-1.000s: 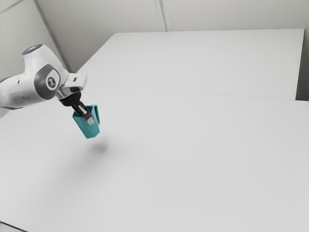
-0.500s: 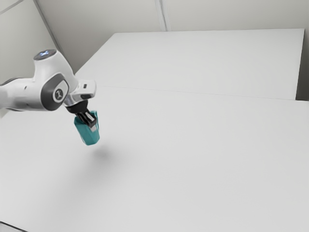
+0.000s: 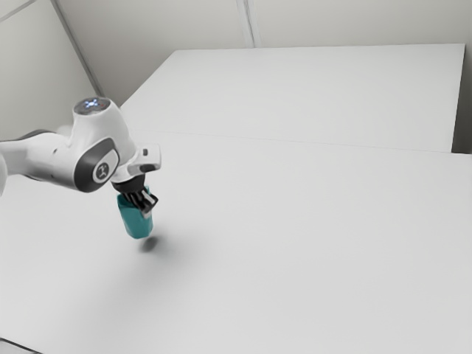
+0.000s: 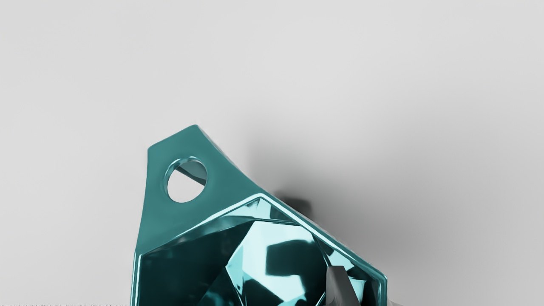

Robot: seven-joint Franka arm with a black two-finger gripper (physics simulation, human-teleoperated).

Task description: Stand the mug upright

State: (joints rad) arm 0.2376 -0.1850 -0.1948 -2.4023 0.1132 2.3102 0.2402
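One dark line (image 3: 21, 345) at the frame's lower left. Holding the mug (image 3: 136, 223) by its wall in the gripper (image 3: 144, 210), above the table (image 3: 295, 236); lower, more upright than before.

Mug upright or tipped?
Nearly upright, leaning slightly: in the exterior view the mug stands steep above its shadow, clear of the table; the wrist view looks into its mouth.

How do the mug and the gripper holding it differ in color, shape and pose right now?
Color: the mug is teal; the gripper is mostly black.
Shape: the mug is a hollow, faceted vessel with a pierced handle; the gripper ends in slim fingers.
Pose: the mug's mouth faces roughly upward; the gripper slants down over its rim.
Shared: both are off the table.
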